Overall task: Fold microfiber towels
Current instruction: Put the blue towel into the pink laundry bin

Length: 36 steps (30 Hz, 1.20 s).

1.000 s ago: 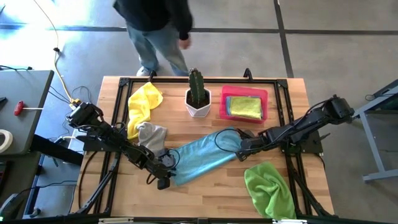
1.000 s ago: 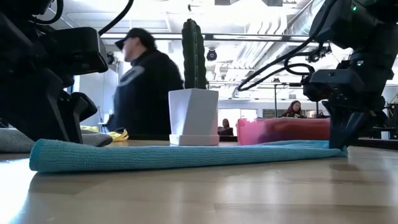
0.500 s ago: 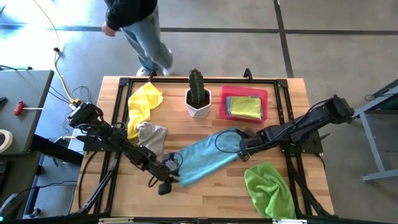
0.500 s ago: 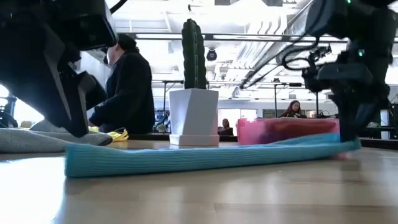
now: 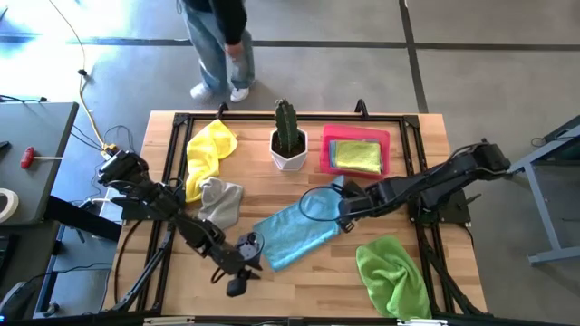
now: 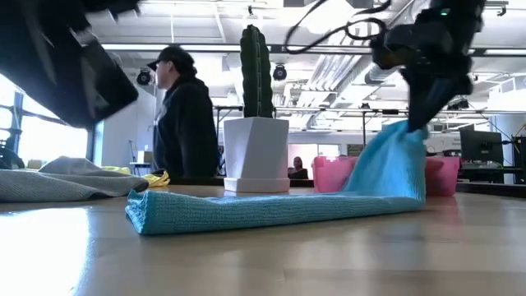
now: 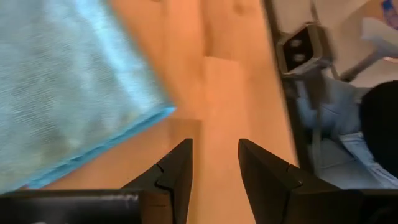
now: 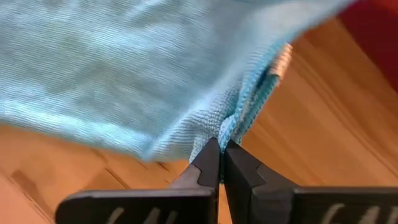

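A light blue towel (image 5: 294, 234) lies slantwise in the middle of the table, its right end raised. My right gripper (image 5: 343, 220) is shut on that end. My left gripper (image 5: 237, 288) hovers open near the table's front edge, just off the towel's near left corner (image 7: 163, 113), with bare wood between its fingers. A yellow towel (image 5: 210, 149) and a grey towel (image 5: 220, 201) lie crumpled at the far left. A lime green towel (image 5: 391, 272) lies bunched at the near right. My right gripper pinches a bunched bit of the light blue towel's right end (image 8: 235, 121) between its two fingertips. The fingers come from above, slanting down. That end is lifted clear (image 6: 399, 156) and the cloth slopes slack down to the table, where the rest lies flat (image 6: 246, 212).
A cactus in a white pot (image 5: 289, 145) stands at the far middle. Beside it a pink tray (image 5: 355, 136) holds a folded yellow-green cloth. A person (image 5: 217, 36) walks past the table's far edge. Bare wood shows along the near middle.
My right gripper has risen and gone a little toward the table's left, lifting the light blue towel's right end off the table. The towel's left end has slid toward the right. My left gripper has drawn back toward the near edge and up, away from the towel.
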### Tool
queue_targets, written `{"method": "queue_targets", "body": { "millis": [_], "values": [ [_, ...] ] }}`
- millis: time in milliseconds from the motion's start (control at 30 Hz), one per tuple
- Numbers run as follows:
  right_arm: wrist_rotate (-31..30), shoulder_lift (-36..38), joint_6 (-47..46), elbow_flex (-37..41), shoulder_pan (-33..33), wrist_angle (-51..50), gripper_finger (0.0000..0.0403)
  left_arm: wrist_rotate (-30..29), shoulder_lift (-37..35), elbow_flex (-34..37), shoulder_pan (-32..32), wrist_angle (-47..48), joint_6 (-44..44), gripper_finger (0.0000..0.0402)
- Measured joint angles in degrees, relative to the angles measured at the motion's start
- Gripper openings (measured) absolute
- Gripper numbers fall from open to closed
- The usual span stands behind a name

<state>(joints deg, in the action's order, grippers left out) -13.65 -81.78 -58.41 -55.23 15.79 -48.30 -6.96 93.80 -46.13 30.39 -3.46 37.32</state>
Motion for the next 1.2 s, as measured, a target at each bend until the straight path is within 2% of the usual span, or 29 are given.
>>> {"method": "queue_targets", "body": {
  "millis": [167, 433, 700, 967, 1200],
  "values": [
    [0.17, -8.96, 3.82, -5.75, 0.01, 4.29, 0.0, 0.0, -0.04, -2.42, 3.03, 2.5, 0.0, 0.0119],
    [0.59, -22.64, 11.81, -23.17, 2.67, 4.46, 0.0, -2.24, -0.04, -4.75, 8.14, 7.23, 2.22, 0.0119],
    [0.32, -33.35, 13.42, -35.78, 6.35, 4.79, 0.0, -4.19, -0.04, -4.75, 13.53, 8.87, 6.01, 0.0119],
    [-0.28, -40.89, 13.9, -43.67, 6.87, 6.56, 0.0, -8.48, -0.04, -4.75, 17.52, 8.85, 6.21, 0.0119],
    [0.44, -42.75, 13.91, -46.27, 8.16, 8.08, 0.0, -10.4, -0.04, -4.75, 18.99, 8.87, 6.16, 0.0119]
  ]
}}
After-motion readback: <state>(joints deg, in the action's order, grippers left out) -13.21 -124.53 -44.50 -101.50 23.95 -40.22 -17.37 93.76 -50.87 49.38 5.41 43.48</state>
